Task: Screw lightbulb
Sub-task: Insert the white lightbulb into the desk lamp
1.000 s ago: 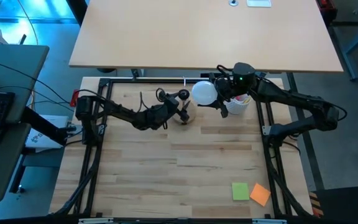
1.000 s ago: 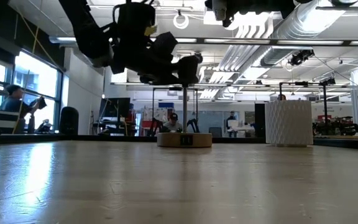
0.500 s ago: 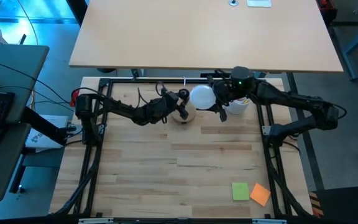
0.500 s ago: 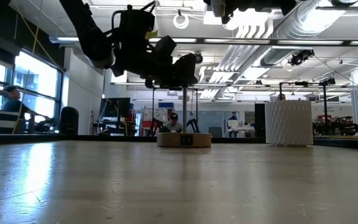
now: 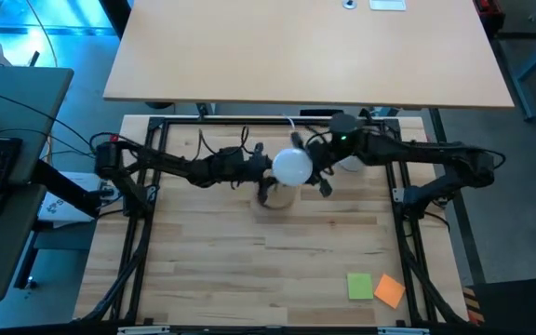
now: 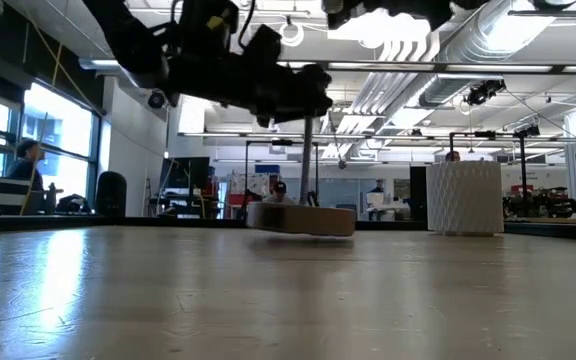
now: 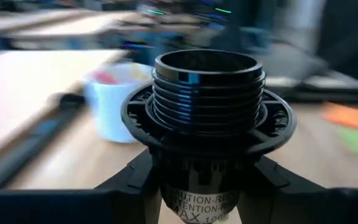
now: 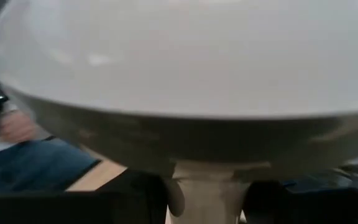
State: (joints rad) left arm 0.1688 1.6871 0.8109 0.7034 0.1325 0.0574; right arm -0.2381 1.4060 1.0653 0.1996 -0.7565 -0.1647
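The white lightbulb (image 5: 292, 167) hangs over the middle of the table with my right gripper (image 5: 316, 171) shut on it; its globe (image 8: 185, 56) fills the right wrist view. Just left of it my left gripper (image 5: 261, 170) is shut on the black threaded socket (image 7: 207, 87) atop the stand's pole (image 6: 309, 160). The round wooden base (image 6: 301, 220) sits tilted below it, and part of the base (image 5: 274, 197) shows under the bulb. My left gripper pinches the socket's lower body (image 7: 166, 190), below its flange, between its two fingers (image 7: 132, 180). It comes in about level from the table's left. The socket's open mouth faces up. The stand hangs below with its base tilted, one side raised off the table. My right gripper pinches the bulb's narrow pale neck (image 8: 207, 183) between its two fingers. It comes in about level from the table's right, the globe sticking out ahead of the fingers. The bulb is lifted clear, beside and above the socket.
A white ribbed cup (image 6: 463, 197) stands at the far right, partly under the right arm (image 5: 347, 164). A green note (image 5: 359, 286) and an orange note (image 5: 390, 290) lie at the near right. The near half of the table is bare wood.
My left gripper has tipped up to about level, taken hold of the socket and raised it; the stand's base has tilted and shifted toward the near edge. My right gripper has carried the bulb toward the table's left and near edge, over the stand.
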